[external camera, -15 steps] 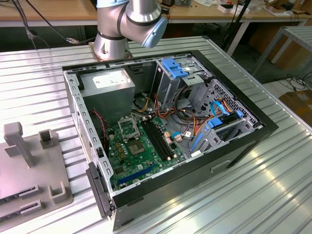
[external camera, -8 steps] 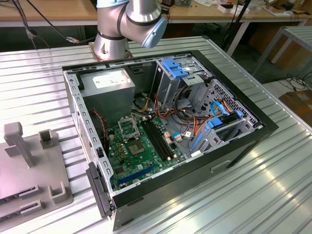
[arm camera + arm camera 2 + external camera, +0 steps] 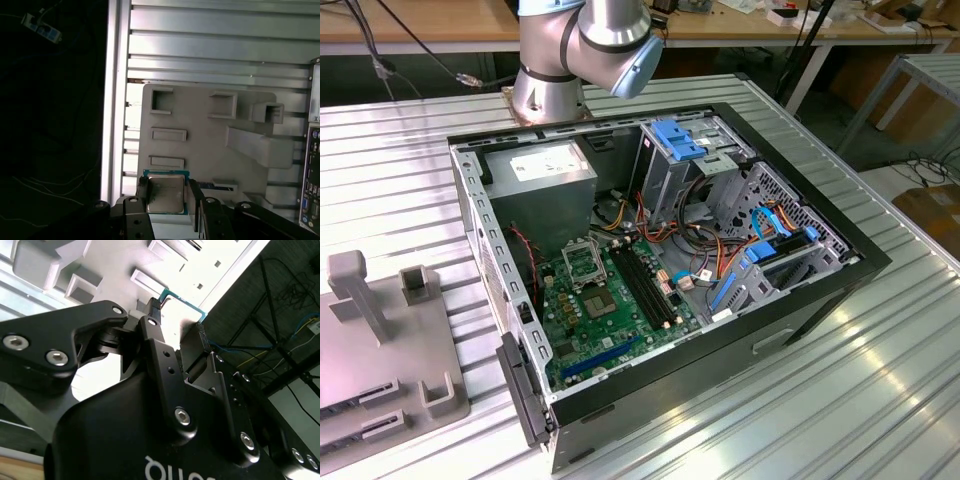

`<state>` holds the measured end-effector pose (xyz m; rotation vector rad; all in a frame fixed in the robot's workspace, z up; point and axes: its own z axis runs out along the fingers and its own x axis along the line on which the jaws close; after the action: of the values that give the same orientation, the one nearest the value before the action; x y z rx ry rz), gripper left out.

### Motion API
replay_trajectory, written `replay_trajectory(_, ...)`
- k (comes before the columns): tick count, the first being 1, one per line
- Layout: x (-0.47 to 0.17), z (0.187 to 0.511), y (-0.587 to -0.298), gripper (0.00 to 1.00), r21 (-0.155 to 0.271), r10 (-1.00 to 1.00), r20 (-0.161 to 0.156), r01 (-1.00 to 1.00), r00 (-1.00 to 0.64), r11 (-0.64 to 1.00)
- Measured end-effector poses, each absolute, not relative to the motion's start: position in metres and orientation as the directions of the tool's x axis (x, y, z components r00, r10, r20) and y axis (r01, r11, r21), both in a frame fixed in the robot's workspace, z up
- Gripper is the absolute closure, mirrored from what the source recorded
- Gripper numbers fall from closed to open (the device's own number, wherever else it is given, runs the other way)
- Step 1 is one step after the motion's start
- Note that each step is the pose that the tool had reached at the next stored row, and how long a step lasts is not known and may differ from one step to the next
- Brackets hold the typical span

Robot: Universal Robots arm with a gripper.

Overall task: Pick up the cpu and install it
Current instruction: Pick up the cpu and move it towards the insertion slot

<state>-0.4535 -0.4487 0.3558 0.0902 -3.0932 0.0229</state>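
Black pincer (image 3: 167, 184) fingers (image 3: 142, 196) sit closest in the first wrist view, clenched against two opposite edges of the cpu (image 3: 164, 196). The chip lies flat between them with its silver-grey lid facing the camera and its green rim showing. In the second wrist view the same green rim (image 3: 186, 303) spans the gap between the fingertips. The cpu is over the near edge of the grey parts holder (image 3: 210, 145); it does not touch the holder. Past the chip, the holder's face carries shallow rectangular pockets and raised blocks. The holder rests on a ribbed aluminium tabletop (image 3: 200, 40). In the exterior view an open computer case (image 3: 860, 265) lies just beside the holder (image 3: 380, 350), with the green motherboard (image 3: 610, 320) and its silver socket frame (image 3: 582, 262) inside. Beyond the case from the holder stands the robot arm (image 3: 585, 45).
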Motion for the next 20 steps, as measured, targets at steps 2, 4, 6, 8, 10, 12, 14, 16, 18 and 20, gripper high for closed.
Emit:
replay_trajectory(2,-0.4535,0.3567,-0.4487,0.59,-0.013,-0.058,0.048,-0.059,-0.997,0.998)
replay_trajectory(4,-0.4535,0.3574,-0.4487,0.59,-0.013,-0.058,0.048,-0.059,-0.997,0.998)
replay_trajectory(6,-0.4535,0.3583,-0.4487,0.59,-0.013,-0.058,0.048,-0.059,-0.997,0.998)
replay_trajectory(8,-0.4535,0.3595,-0.4487,0.59,-0.013,-0.058,0.048,-0.059,-0.997,0.998)
replay_trajectory(10,-0.4535,0.3604,-0.4487,0.59,-0.013,-0.058,0.048,-0.059,-0.997,0.998)
replay_trajectory(12,-0.4535,0.3614,-0.4487,0.59,-0.013,-0.058,0.048,-0.059,-0.997,0.998)
replay_trajectory(14,-0.4535,0.3624,-0.4487,0.59,-0.013,-0.058,0.049,-0.059,-0.997,0.998)
replay_trajectory(16,-0.4535,0.3633,-0.4487,0.59,-0.013,-0.058,0.049,-0.059,-0.997,0.998)
replay_trajectory(18,-0.4535,0.3644,-0.4487,0.59,-0.013,-0.058,0.049,-0.059,-0.997,0.998)
replay_trajectory(20,-0.4535,0.3657,-0.4487,0.59,-0.013,-0.058,0.049,-0.059,-0.997,0.998)
